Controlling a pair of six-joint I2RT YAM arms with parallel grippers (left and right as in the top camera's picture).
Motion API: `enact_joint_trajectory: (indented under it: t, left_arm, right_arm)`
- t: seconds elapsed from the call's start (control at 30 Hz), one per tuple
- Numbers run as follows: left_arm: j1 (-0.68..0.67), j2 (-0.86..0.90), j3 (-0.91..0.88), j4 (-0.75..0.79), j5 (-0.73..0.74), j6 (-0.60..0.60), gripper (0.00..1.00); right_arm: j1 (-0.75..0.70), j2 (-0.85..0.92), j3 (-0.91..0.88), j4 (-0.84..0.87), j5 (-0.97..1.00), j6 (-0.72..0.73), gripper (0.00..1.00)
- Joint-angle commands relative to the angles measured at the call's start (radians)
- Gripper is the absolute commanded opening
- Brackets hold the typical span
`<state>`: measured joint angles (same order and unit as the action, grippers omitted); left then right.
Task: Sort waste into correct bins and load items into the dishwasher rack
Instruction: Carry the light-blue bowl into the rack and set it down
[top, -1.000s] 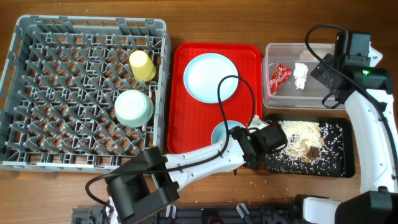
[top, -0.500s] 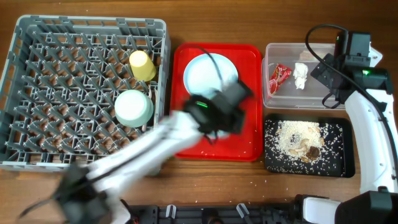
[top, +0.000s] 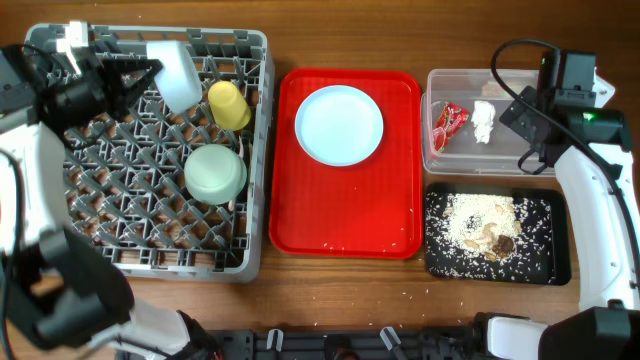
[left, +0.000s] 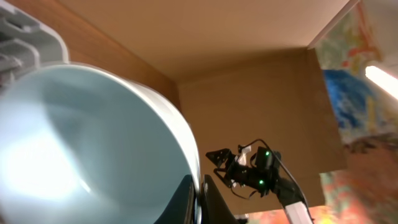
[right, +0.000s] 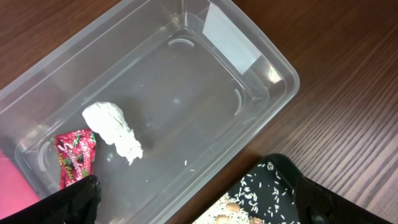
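Note:
My left gripper (top: 152, 72) is shut on the rim of the small light blue bowl (top: 177, 72) and holds it tilted over the back middle part of the grey dishwasher rack (top: 100, 205). In the left wrist view the bowl (left: 81, 155) fills the left side, with the jaws (left: 200, 199) pinching its edge. A yellow cup (top: 228, 105) and a pale green bowl (top: 215, 173) stand in the rack. The light blue plate (top: 339, 124) lies on the red tray (top: 340, 215). My right gripper (right: 196, 194) is open and empty above the clear tub (right: 186, 93). I cannot make out the fork and spoon.
The clear tub (top: 432, 160) holds the red wrapper (top: 450, 122) and the white tissue (top: 484, 120); both show in the right wrist view, wrapper (right: 74, 155) and tissue (right: 115, 127). The black tray (top: 545, 255) holds rice scraps (top: 480, 232). Stray grains lie on the table.
My left arm swung from the front of the red tray, beside the black tray, across to the back middle of the rack, carrying the small blue bowl. The right arm has not moved.

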<state>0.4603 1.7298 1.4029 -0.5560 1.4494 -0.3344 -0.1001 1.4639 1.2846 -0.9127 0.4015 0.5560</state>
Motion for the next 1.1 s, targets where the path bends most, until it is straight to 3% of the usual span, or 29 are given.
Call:
enact_joint_trajectory:
  t: [0.0, 0.13, 0.23, 0.33, 0.43, 0.47, 0.5, 0.57, 0.67, 0.8, 0.93, 0.97, 1.0, 1.07]
  left_arm:
    - [0.02, 0.187, -0.001, 0.161, 0.127, -0.072, 0.04]
    - [0.044, 0.328, -0.001, 0.275, 0.127, -0.153, 0.04]
    - [0.066, 0.342, -0.001, 0.273, 0.123, -0.154, 0.06]
    - [0.103, 0.341, -0.001, 0.259, 0.106, -0.248, 0.1]
    - [0.138, 0.34, -0.001, 0.2, 0.106, -0.253, 0.27]
    - [0.146, 0.34, -0.001, 0.153, 0.106, -0.246, 0.36]
    - [0.153, 0.34, -0.001, 0.121, 0.106, -0.246, 0.51]
    - [0.167, 0.336, -0.001, 0.072, 0.106, -0.247, 0.64]
    - [0.196, 0.299, -0.001, 0.038, 0.086, -0.247, 0.7]
    - [0.25, 0.14, -0.001, 0.001, -0.047, -0.246, 0.73]
    - [0.24, -0.069, -0.001, -0.097, -0.234, -0.167, 0.72]
    - [0.212, -0.155, -0.001, -0.154, -0.379, -0.105, 0.65]
    - [0.164, -0.227, -0.001, -0.21, -0.565, -0.06, 0.29]
    - [0.05, -0.308, -0.001, -0.279, -0.9, -0.053, 0.04]
  right_arm:
    - [0.001, -0.02, 0.007, 0.0, 0.018, -0.005, 1.0]
    - [0.001, -0.02, 0.007, 0.0, 0.018, -0.005, 1.0]
    - [0.001, -0.02, 0.007, 0.0, 0.018, -0.005, 1.0]
    - [0.001, -0.02, 0.007, 0.0, 0.018, -0.005, 1.0]
    - [0.001, -0.02, 0.007, 0.0, 0.018, -0.005, 1.0]
    - [0.001, -0.02, 0.007, 0.0, 0.018, -0.005, 1.0]
    - [0.001, -0.02, 0.007, 0.0, 0.018, -0.005, 1.0]
    - [0.001, -0.02, 0.007, 0.0, 0.018, -0.006, 1.0]
    - [0.001, -0.02, 0.007, 0.0, 0.018, -0.005, 1.0]
    - [0.001, -0.02, 0.007, 0.0, 0.018, -0.005, 1.0]
    - [0.001, -0.02, 0.007, 0.0, 0.018, -0.005, 1.0]
    - [0.001, -0.02, 0.007, 0.0, 0.018, -0.005, 1.0]
    - [0.001, -0.02, 0.007, 0.0, 0.018, -0.005, 1.0]
    - [0.001, -0.02, 0.007, 0.0, 0.018, -0.005, 1.0]
